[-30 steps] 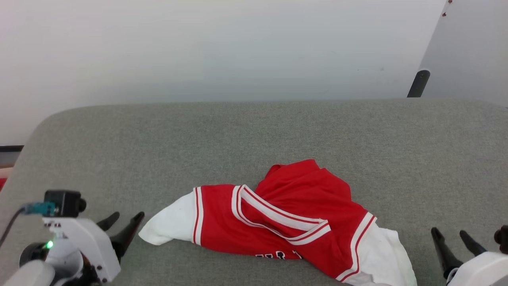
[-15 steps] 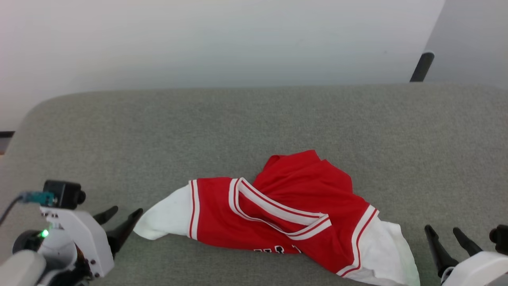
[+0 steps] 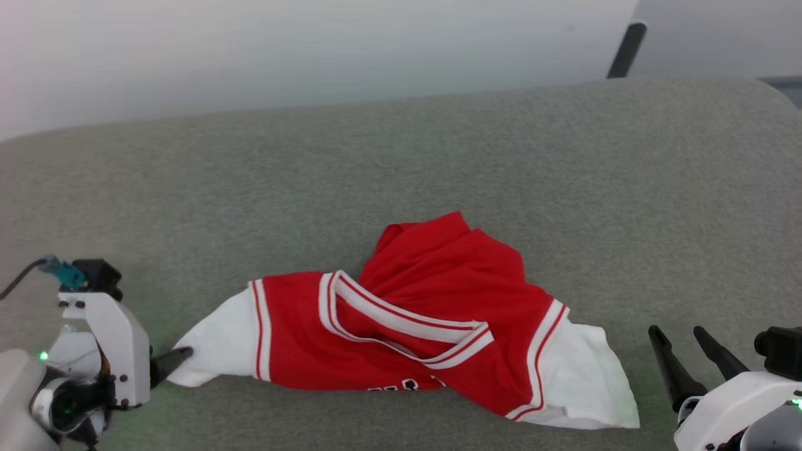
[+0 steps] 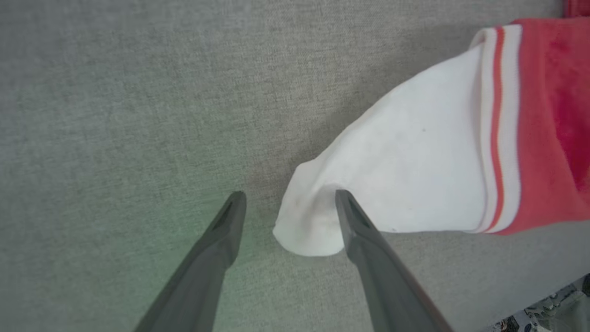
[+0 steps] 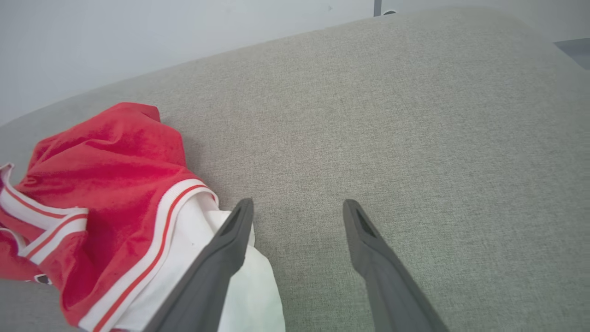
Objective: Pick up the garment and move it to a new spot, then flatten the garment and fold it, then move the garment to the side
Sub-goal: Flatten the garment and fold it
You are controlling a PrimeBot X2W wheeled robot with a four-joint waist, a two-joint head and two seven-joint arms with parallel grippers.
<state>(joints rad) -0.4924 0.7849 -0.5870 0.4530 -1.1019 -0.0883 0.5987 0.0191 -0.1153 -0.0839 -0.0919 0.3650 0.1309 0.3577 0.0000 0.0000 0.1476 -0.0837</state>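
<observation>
Head view: garment (image 3: 407, 326) lies crumpled at the near middle of the grey cushion (image 3: 401, 156), collar up, a white sleeve out to each side. Left gripper (image 3: 172, 364) sits at the tip of the left sleeve (image 3: 219, 344). Only one finger is seen here, the other is behind the wrist housing. Right gripper (image 3: 677, 332) is spread wide and empty, just beside the right sleeve (image 3: 583, 382), not over it. The chest lettering is mostly tucked under the front edge, and the hem and back are lost in the bunched red.

Left wrist view: jaws are wide and hold nothing. The sleeve end lies between the fingers, crowding the one on this view's right. Cannot tell whether that finger presses the cloth or hangs above it. Risks, as I judge them: a close here takes only a thin corner, which may slip out. Going too low could pinch the cushion fabric too. Lifting by one sleeve would leave the body dangling and twisted, harder to flatten.

Right wrist view: the fingers straddle bare cushion and one finger overlaps the sleeve edge. Closing here would likely catch nothing. The bottom edge cuts off the sleeve's near end.
</observation>
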